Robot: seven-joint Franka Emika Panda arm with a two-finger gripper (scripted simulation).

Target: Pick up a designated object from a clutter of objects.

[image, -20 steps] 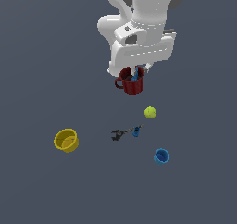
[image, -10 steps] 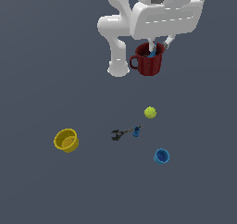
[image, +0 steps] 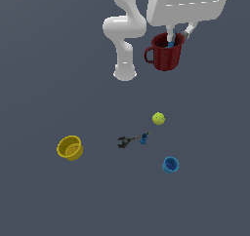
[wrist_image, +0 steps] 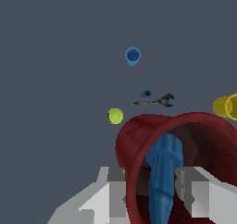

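Observation:
The dark red mug [image: 166,59] hangs high above the floor in the exterior view, its loop handle towards that view's left. My gripper [image: 177,37] is shut on the mug's rim, one finger inside and one outside. In the wrist view the mug [wrist_image: 139,144] fills the near field, with a blue object [wrist_image: 163,172] inside it. Below lie the yellow cup [image: 70,147], the blue cup [image: 170,164], the yellow-green ball [image: 158,118], the dark grey clamp-like tool [image: 127,141] and the tiny blue piece [image: 144,138].
The arm's white base column [image: 125,59] stands at the exterior view's left of the raised mug. In the wrist view the ball [wrist_image: 115,115], tool [wrist_image: 152,101], blue cup [wrist_image: 133,56] and yellow cup [wrist_image: 227,106] lie far below on the dark grey floor.
The gripper has risen with the red mug in it and moved towards the exterior view's right. The other items on the floor have not moved.

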